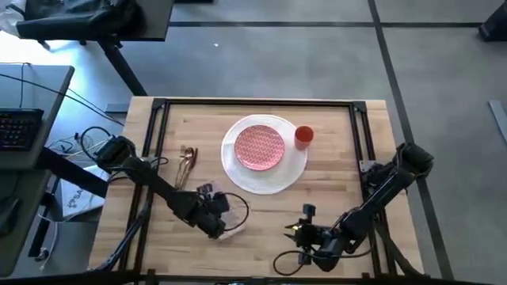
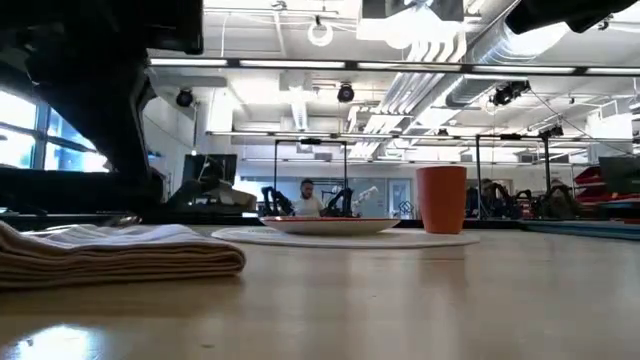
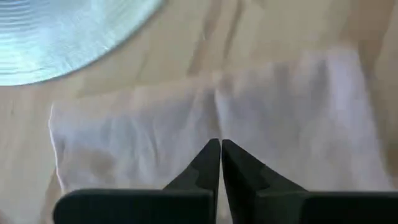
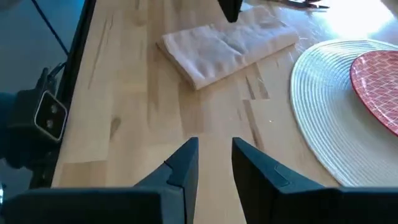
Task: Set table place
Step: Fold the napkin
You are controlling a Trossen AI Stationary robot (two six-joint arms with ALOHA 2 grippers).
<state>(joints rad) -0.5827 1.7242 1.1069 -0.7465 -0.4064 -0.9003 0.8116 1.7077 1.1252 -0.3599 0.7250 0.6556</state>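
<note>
Since the red-patterned plate already sits on the big white placemat mid-table with the orange cup right beside it, that part's done imo. Cutlery lies well off from the plate. Left gripper, pinched closed, hovers over the napkin. Right gripper, slightly open, waits nearby.

A red-patterned plate sits on the white placemat, orange cup just beside it.

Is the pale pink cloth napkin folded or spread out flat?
Folded: the pale pink cloth napkin lies as a compact rectangle on the table, and the low view shows stacked layers along its edge.
</note>
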